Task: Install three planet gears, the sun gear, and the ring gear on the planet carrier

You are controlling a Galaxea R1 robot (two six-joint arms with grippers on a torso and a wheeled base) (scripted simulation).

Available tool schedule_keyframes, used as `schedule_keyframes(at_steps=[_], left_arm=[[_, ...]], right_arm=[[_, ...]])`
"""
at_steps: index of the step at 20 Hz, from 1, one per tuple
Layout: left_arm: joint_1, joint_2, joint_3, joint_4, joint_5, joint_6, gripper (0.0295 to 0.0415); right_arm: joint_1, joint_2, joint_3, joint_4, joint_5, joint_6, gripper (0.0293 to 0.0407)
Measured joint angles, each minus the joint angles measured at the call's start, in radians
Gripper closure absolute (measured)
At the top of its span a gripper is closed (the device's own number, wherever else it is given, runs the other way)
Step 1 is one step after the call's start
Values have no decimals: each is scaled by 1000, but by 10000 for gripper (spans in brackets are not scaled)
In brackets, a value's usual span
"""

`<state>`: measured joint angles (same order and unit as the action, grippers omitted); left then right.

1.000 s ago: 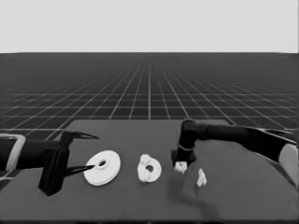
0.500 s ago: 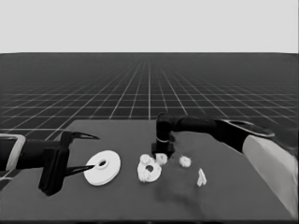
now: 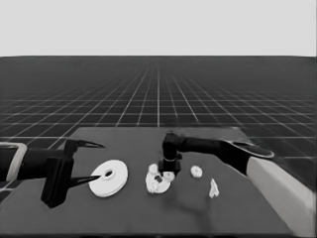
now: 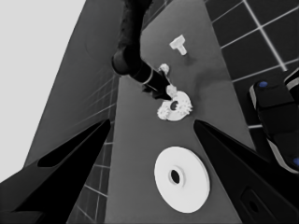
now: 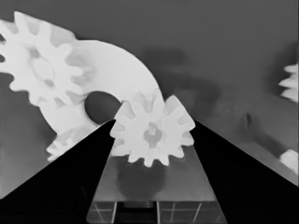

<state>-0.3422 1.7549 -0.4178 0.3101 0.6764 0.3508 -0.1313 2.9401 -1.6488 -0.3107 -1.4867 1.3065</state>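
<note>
Planet gear (image 5: 153,134) is sitting clamped between the right gripper's (image 3: 169,172) closed-in fingers, hanging just over the right rim of the smaller round part (image 3: 157,182) at mid-table, where two gears, as far as I can make out, are already sitting. Third planet placement is probably the step in hand; next calls for lining it over its free seat, lowering, then releasing. Left gripper (image 3: 84,162) is waiting wide open and empty around the larger round part (image 3: 108,177), left.
</note>
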Motion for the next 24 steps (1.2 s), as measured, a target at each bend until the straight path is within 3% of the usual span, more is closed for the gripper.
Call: schedule_keyframes(at_steps=[6,8,9,16,19,24], left_arm=[[0,0,0,0,0,0,326],[0,0,0,0,0,0,326],[0,0,0,0,0,0,326],[0,0,0,0,0,0,326],[0,0,0,0,0,0,326],[0,0,0,0,0,0,326]], right_arm=[[-15,5,-16,-15,9,-9,388],[-16,5,-17,-16,9,-9,328],[-16,5,-17,-16,9,-9,319],[-16,5,-17,-16,9,-9,315],[106,-21,76,97,-39,46,315],[137,-23,85,128,-46,51,315]])
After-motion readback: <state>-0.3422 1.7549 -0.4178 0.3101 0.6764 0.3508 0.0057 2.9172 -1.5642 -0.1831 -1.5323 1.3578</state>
